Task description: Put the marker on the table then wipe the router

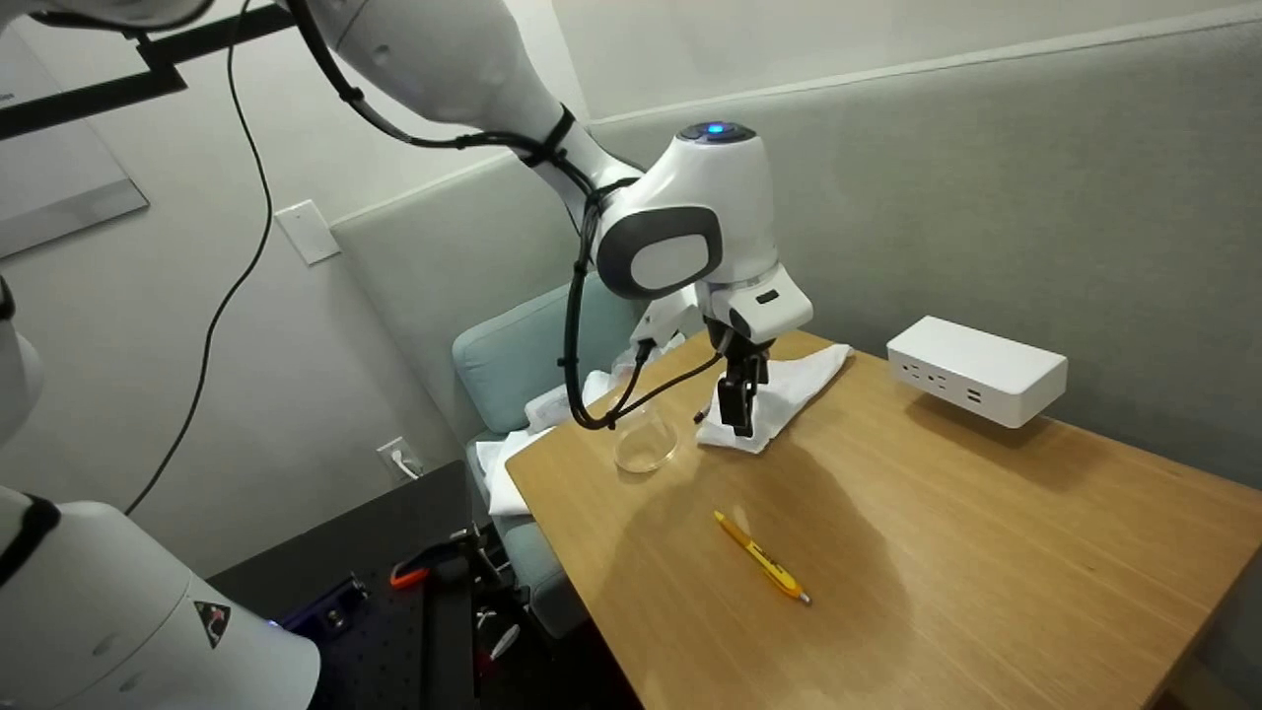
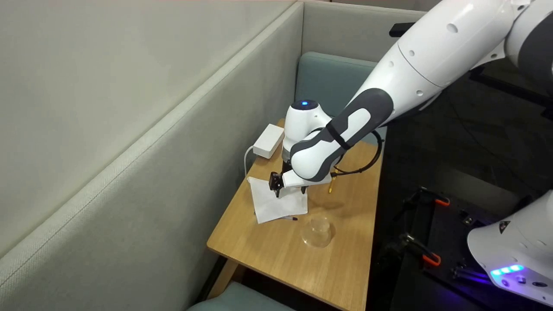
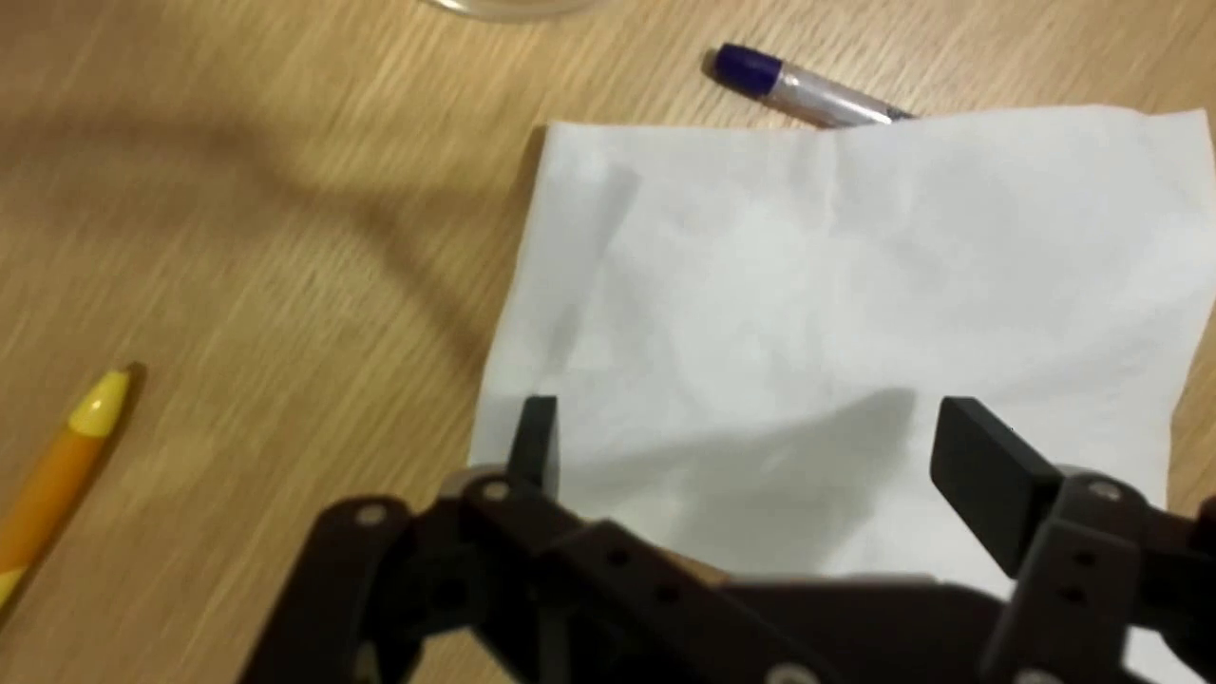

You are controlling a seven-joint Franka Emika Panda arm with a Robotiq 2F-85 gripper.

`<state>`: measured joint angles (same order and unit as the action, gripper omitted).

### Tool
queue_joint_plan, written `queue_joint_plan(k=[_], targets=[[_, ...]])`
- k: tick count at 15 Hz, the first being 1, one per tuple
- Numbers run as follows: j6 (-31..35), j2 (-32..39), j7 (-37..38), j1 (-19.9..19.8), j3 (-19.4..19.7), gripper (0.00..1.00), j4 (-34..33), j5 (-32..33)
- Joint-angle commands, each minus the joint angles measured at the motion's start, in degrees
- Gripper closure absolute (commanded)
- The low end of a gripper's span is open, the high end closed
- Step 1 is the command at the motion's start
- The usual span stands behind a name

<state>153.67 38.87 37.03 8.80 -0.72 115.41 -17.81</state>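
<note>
One table [image 1: 986,552] beside seemingly padded panels [image 1: 986,207]

In an exterior view: high, angled down, rolled; white rounded robot base [image 1: 148,621] at left, light-brown wooden surface [image 1: 986,592] near and right, grey padded backrest [image 1: 986,197] far. In an exterior view with that backrest at left and a teal cushion [image 2: 332,82] far: also high, looking down, further back, base at right. In both exterior views: surface, base and white rectangular box [image 2: 268,140], seen from roughly opposite ends. Wrist view: closest, faces down past the black two-finger end effector [image 3: 748,418] onto a white creased sheet [image 3: 855,266], which both exterior views also show.
</note>
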Motion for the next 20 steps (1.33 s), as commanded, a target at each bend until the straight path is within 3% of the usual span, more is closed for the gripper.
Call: queue_joint_plan(k=[1, 3, 6, 12, 16, 20], targets=[[-0.20, 1.08, -0.28, 1.78, 0.66, 0.25, -0.82, 1.27], [-0.43, 1.55, -0.14, 2.45, 0.90, 0.32, -1.13, 1.96], [-0.66, 1.88, 0.05, 3.17, 1.34, 0.58, -1.39, 2.78], [-0.84, 1.48, 0.25, 3.54, 1.65, 0.99, -1.51, 3.19], [1.22, -1.35, 1.59, 5.14, 3.33, 1.00, 0.96, 4.10], [9.67, -7.06, 4.65, 9.45, 9.20, 1.00, 5.49, 8.12]])
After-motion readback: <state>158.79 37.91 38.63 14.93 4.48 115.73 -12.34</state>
